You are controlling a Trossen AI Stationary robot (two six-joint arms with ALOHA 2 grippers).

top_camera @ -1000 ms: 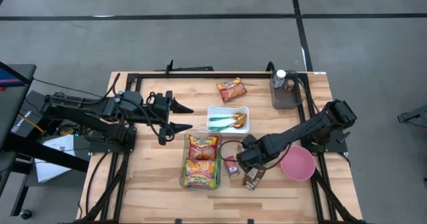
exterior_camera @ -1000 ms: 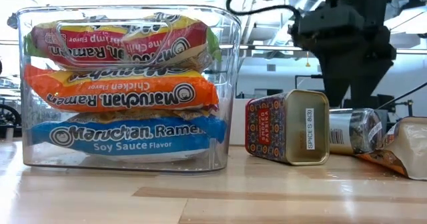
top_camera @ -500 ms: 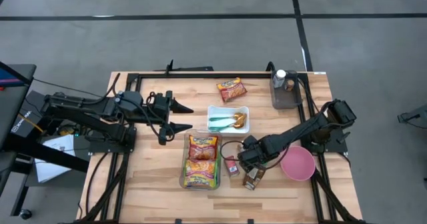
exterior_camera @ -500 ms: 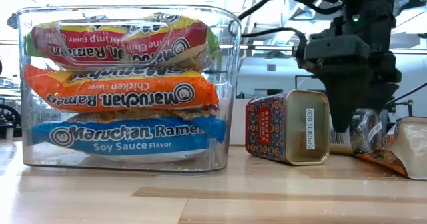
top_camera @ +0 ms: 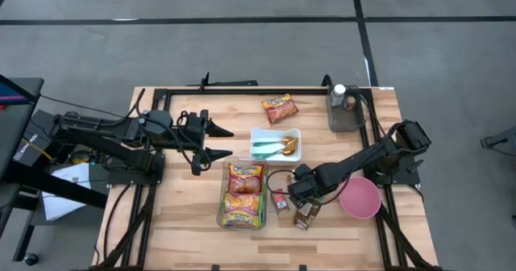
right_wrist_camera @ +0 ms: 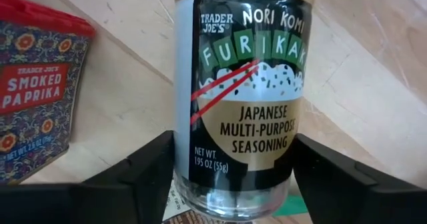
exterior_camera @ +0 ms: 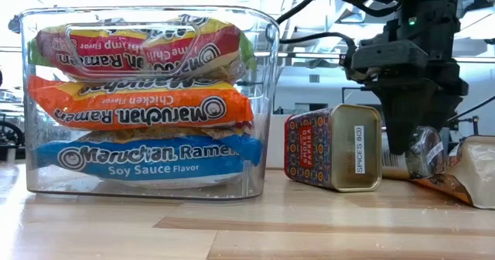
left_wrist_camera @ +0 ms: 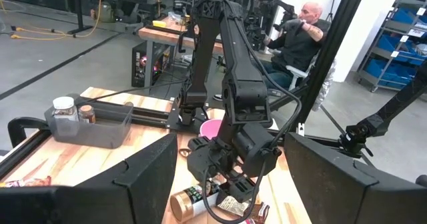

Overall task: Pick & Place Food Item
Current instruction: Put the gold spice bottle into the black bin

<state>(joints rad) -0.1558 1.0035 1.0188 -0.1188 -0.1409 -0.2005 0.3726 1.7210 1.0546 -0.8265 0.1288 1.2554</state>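
Just beside the smoked paprika tin (right_wrist_camera: 37, 91), on its far side from the clear ramen bin (top_camera: 242, 193), lies the furikake seasoning jar (right_wrist_camera: 237, 97): clear glass, black label, gold cap. The right gripper (right_wrist_camera: 233, 177) straddles it, one finger flanking each side. The pink bowl (top_camera: 359, 198) sits near. Bare wood lies open toward the table's front edge. The left gripper (top_camera: 222, 142) hovers spread wide, well apart beyond the bin.

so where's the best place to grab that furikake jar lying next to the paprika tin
Across the labelled glass body of the furikake jar, from above. It lies on its side on the table, so its round flanks are exposed. The right gripper already straddles them, and that likely clears the paprika tin.
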